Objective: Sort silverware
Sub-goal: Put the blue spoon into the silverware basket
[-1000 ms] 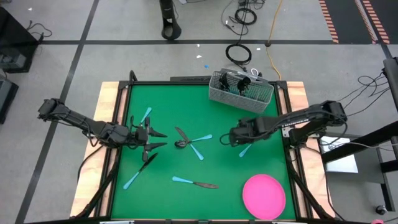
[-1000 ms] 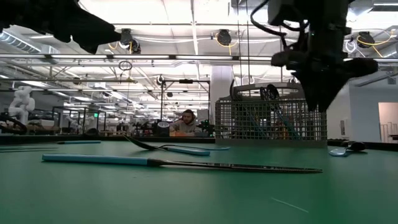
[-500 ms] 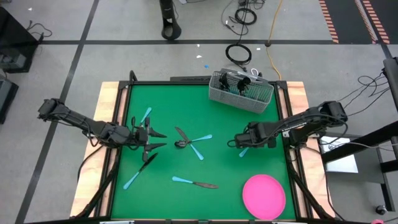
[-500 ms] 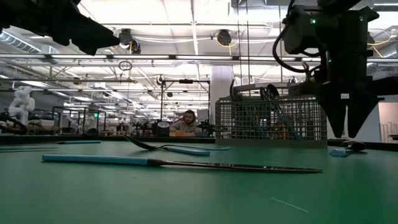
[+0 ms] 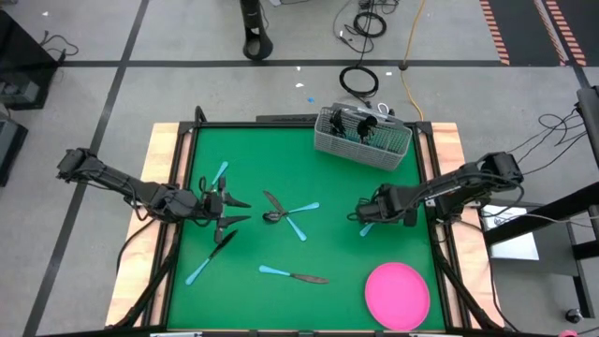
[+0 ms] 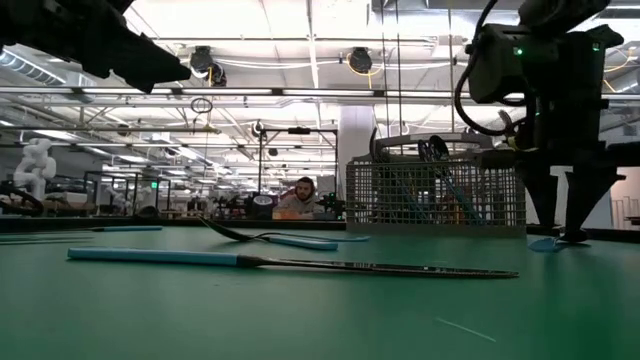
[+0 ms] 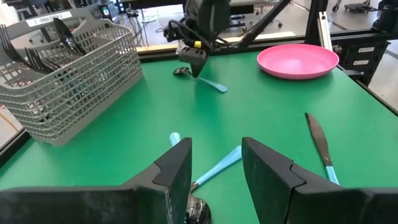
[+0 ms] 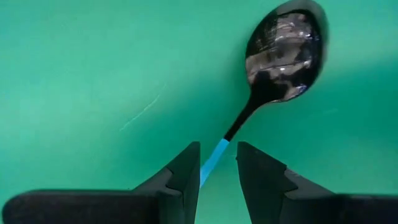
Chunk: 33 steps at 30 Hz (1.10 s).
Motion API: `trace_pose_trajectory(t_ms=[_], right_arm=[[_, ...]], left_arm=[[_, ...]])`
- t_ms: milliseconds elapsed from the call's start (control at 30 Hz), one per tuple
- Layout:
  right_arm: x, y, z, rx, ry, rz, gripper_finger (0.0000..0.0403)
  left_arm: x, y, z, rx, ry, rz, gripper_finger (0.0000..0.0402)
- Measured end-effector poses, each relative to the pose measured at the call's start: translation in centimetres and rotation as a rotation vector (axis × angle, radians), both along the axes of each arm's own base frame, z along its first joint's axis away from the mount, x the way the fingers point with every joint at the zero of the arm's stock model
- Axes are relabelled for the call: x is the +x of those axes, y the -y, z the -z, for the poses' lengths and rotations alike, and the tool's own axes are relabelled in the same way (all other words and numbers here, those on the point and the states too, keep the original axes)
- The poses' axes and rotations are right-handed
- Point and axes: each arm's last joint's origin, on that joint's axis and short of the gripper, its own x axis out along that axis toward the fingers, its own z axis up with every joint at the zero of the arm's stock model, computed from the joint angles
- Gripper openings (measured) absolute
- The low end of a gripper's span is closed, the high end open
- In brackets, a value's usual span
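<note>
A spoon with a dark bowl and light blue handle lies flat on the green mat at the right. My right gripper points down over it, open, low over the mat, with one finger on either side of the handle, apart from it. The same gripper shows low by the spoon in the low view. My left gripper hangs open above the mat's left side, holding nothing. More silverware lies flat mid-mat.
A grey mesh caddy with silverware stands at the far edge, right of middle. A pink plate sits at the near right corner. A knife lies near the front; other pieces lie by the left gripper.
My right gripper has sunk toward the mat and shifted a little toward the right edge, rolling about its own axis, so that its fingers now stand astride the spoon's handle. The spoon has not moved.
</note>
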Motion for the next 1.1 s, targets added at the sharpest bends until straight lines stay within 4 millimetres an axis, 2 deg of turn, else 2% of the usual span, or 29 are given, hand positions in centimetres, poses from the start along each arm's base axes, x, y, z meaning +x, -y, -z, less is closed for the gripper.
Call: trace_pose_trajectory(t_ms=[400,633,767,1000,1100], right_arm=[[-1.2,-0.2,1.8,-0.044,0.033,0.066,0.0098],[-1.3,-0.6,2.0,-0.048,0.035,0.05,0.0095],[-1.5,-1.0,2.0,-0.057,0.039,0.059,0.0075],[-1.5,-1.7,1.9,-0.068,0.04,0.033,0.0011],[-1.0,-2.0,1.5,-0.044,0.052,0.007,0.0006]], left_arm=[[0.0,0.0,0.0,0.015,0.002,0.004,0.0143],[0.0,0.0,0.0,0.015,0.003,0.004,0.0143],[0.0,0.0,0.0,0.015,0.003,0.004,0.0143],[0.0,0.0,0.0,0.015,0.003,0.004,0.0143],[0.0,0.0,0.0,0.015,0.004,0.004,0.0143]])
